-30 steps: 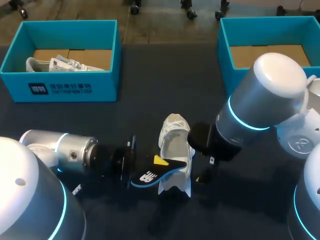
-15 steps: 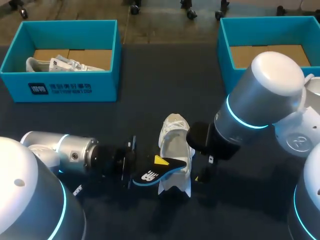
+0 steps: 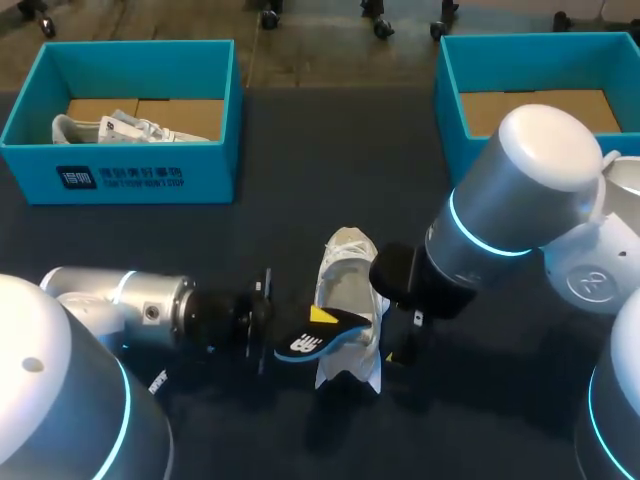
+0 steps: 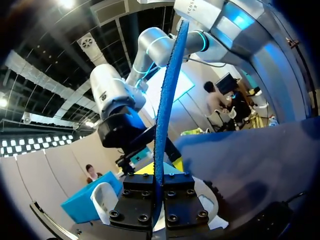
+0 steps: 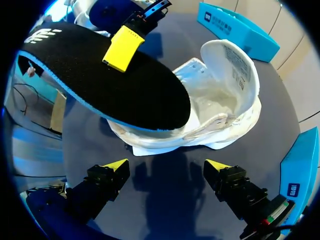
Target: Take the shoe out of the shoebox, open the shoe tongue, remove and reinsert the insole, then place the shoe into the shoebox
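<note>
Across the dark tabletop (image 3: 300,150), noted first the two silver arms: left arm (image 3: 130,305) lying low from the near left corner, right arm (image 3: 520,200) coming in from the right side and bent down toward the middle. Found next two teal shoeboxes along the far side, well apart: left shoebox (image 3: 130,175) with a white second shoe (image 3: 120,128) lying inside on brown card, right shoebox (image 3: 450,100) with a brown card floor showing. Saw the shoe (image 3: 345,270) itself out of both boxes, white, resting on the tabletop near the middle between the two arms, toe toward the far side, tongue (image 5: 235,60) folded back from the opening. Made out the insole (image 3: 320,340), black on top with a blue edge, held over the heel end of the shoe; could not tell whether touching it. Found the left tool (image 4: 159,200) clenched on the insole, gripped edge-on between both fingers, one yellow fingertip (image 5: 122,47) pressed on the black top. Found the right tool (image 5: 167,167) released, fingers spread wide over bare tabletop just beside the shoe, apart from it.
</note>
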Available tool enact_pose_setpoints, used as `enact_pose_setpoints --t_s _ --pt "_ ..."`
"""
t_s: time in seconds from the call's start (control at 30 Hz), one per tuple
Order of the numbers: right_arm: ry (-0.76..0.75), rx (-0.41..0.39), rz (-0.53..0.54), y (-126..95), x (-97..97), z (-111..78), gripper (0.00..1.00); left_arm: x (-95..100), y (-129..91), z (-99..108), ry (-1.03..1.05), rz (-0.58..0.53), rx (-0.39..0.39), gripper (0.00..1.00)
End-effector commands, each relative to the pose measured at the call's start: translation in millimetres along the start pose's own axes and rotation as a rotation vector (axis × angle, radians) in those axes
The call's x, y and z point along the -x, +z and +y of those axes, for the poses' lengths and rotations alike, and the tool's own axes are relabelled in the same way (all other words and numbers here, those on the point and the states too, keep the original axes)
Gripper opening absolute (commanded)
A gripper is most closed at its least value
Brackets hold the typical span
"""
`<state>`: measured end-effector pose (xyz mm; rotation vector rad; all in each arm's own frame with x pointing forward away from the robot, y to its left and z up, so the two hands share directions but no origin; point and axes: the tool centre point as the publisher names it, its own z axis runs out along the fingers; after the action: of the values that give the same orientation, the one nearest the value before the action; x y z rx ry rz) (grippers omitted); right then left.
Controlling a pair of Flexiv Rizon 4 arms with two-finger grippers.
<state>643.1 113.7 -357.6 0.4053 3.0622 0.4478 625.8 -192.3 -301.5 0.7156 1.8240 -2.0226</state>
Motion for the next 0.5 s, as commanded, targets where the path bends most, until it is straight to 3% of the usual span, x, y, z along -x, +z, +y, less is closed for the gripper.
enact_pose_setpoints --t_s 0.03,0.5 --pt "0.001 0.001 -0.003 2.0 -1.2 0.1 1.00 1.5 4.2 14.3 -0.013 -0.023 0.001 0.00" --pt "0.001 0.001 -0.003 2.0 -1.2 0.1 1.00 4.5 11.4 40.9 -0.015 -0.019 0.073 0.00"
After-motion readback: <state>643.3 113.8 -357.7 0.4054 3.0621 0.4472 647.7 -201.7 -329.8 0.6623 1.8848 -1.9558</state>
